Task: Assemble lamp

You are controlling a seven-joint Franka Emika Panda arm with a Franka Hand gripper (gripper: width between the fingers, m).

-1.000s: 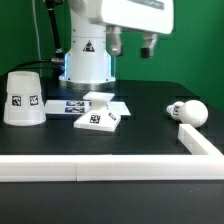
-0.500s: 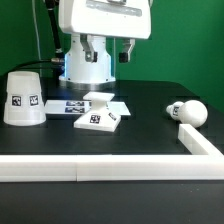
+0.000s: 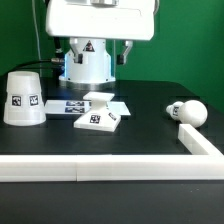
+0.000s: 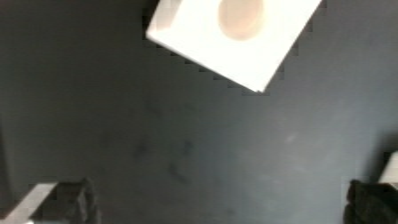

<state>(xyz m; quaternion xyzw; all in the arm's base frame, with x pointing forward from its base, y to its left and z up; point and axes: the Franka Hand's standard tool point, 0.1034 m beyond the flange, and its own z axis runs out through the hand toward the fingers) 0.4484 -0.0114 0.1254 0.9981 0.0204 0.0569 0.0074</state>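
The square lamp base (image 3: 97, 118) lies on the black table near the middle, with a round socket hole in its top. It also shows in the wrist view (image 4: 231, 35). The cone shade (image 3: 22, 97) stands at the exterior view's left. The round-headed bulb (image 3: 188, 111) lies on its side at the exterior view's right. My gripper (image 3: 101, 54) hangs high above the base, open and empty. In the wrist view the gripper (image 4: 214, 205) has its fingertips (image 4: 54, 200) far apart over bare black table.
The marker board (image 3: 66, 104) lies flat behind the base. A long white rail (image 3: 110, 168) runs along the table's front, with a short arm (image 3: 200, 140) turning back at the exterior view's right, close to the bulb. The robot's pedestal (image 3: 88, 62) stands behind.
My gripper has moved toward the exterior view's left and come a little lower, now above the base. The lamp parts have not moved.
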